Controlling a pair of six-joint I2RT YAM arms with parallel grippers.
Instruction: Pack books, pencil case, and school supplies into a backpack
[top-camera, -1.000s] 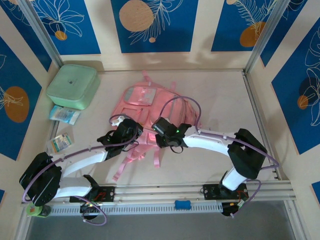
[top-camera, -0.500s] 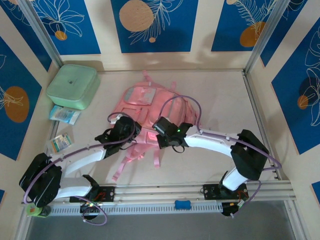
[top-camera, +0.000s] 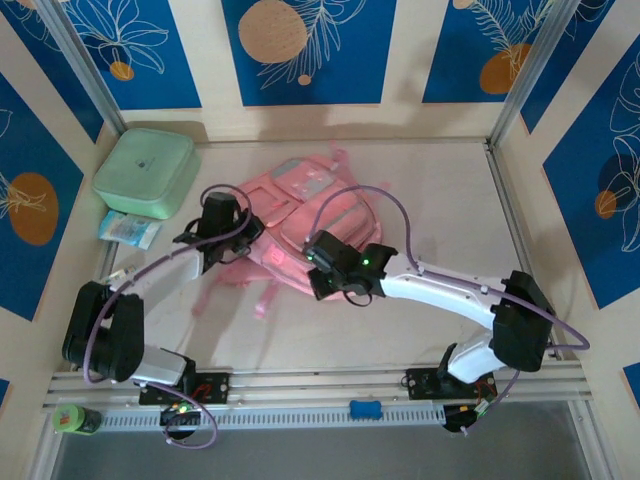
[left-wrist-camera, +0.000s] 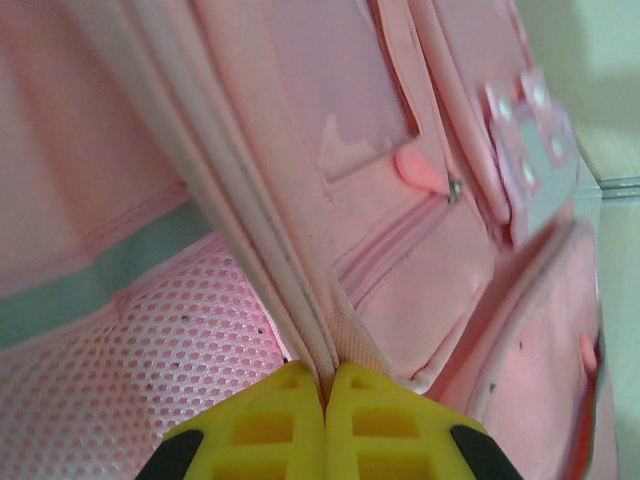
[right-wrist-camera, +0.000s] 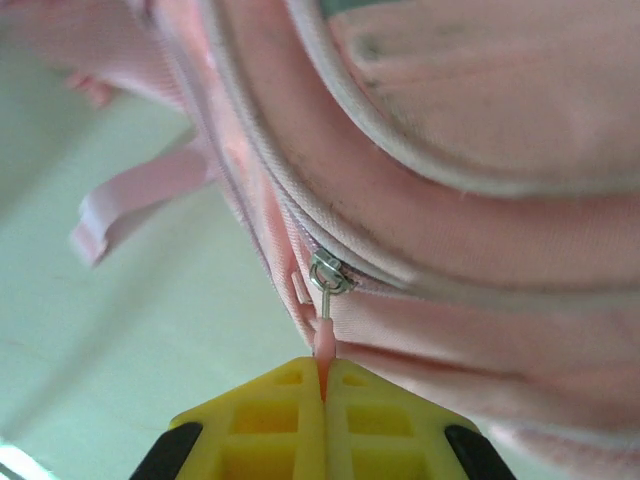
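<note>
Backpack (top-camera: 290, 210) lies mid-tabletop (top-camera: 440, 210), apparently zipped. Your right hand (right-wrist-camera: 323, 378) is clenched on the pink zipper pull (right-wrist-camera: 324, 342); left hand (left-wrist-camera: 326, 385) pinches the edge piping (left-wrist-camera: 250, 230). Step: opening it. Next: draw the pull along its track, left bracing the fabric.

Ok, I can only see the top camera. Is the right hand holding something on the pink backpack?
Observer: Yes. Its wrist view shows the right hand shut on the backpack's pink zipper pull.
Kid: And the left hand?
Observer: The left hand is shut on a piped seam of the backpack.
Kid: Are there more zippers?
Observer: Yes, the left wrist view shows a small pocket pull that nothing is touching.
</note>
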